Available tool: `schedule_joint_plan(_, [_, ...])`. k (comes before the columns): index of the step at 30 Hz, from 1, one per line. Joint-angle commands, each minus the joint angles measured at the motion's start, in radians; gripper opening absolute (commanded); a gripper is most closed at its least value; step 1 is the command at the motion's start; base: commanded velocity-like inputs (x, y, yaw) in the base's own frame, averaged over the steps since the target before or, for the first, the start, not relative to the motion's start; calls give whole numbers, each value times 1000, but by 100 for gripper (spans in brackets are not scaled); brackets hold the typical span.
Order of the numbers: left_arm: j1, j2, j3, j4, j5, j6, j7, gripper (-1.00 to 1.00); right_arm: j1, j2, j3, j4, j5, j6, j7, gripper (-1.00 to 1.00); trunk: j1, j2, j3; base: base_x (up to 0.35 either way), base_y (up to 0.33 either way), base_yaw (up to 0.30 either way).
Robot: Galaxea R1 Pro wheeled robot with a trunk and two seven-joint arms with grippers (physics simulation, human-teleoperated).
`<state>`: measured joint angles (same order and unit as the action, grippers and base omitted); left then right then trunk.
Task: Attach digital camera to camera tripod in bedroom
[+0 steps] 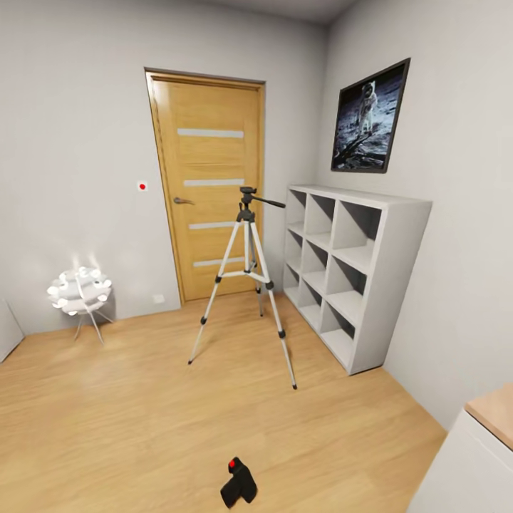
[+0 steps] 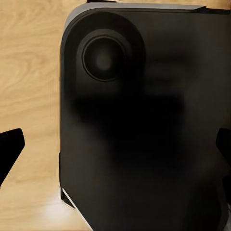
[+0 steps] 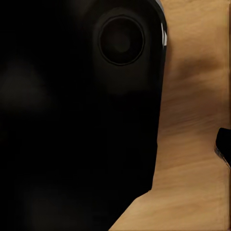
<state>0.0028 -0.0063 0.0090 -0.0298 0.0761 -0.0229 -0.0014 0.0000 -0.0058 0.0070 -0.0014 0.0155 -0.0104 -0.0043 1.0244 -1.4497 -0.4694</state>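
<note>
The digital camera (image 1: pixel 239 482), black with a red button on top, lies on the wood floor near the bottom of the head view. The camera tripod (image 1: pixel 247 267) stands upright farther back in front of the oak door (image 1: pixel 210 185), silver legs spread, black head and pan handle pointing right. Camera and tripod are well apart. In the left wrist view my left gripper (image 2: pixel 115 149) is open, its black fingertips (image 2: pixel 9 149) far apart over floor and a black robot body. In the right wrist view my right gripper (image 3: pixel 115 149) looks open; one fingertip (image 3: pixel 224 147) shows, the other is lost against black.
A white cube shelf (image 1: pixel 349 271) lines the right wall under an astronaut picture (image 1: pixel 370 117). A small white ball lamp (image 1: pixel 80 291) on thin legs stands at the left wall. A white cabinet with a wood top (image 1: pixel 484 442) juts in at the lower right.
</note>
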Motion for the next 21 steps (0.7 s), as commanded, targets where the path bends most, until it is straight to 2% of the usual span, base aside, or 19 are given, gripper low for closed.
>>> schedule_joint_plan(1, [0,0,0,-1,8,-2,0,100,0,1,1,0,2,-1,0,100,1,0,-1,317,-98,0])
schedule_joint_plan(14, [0,0,0,-1,8,-1,0,100,0,7,1,0,2,0,-1,100,1,0,-1,317,-97,7])
schedule_joint_plan(21, [0,0,0,-1,8,0,0,100,0,2,0,0,2,0,-3,100,1,0,-1,317,-129,204])
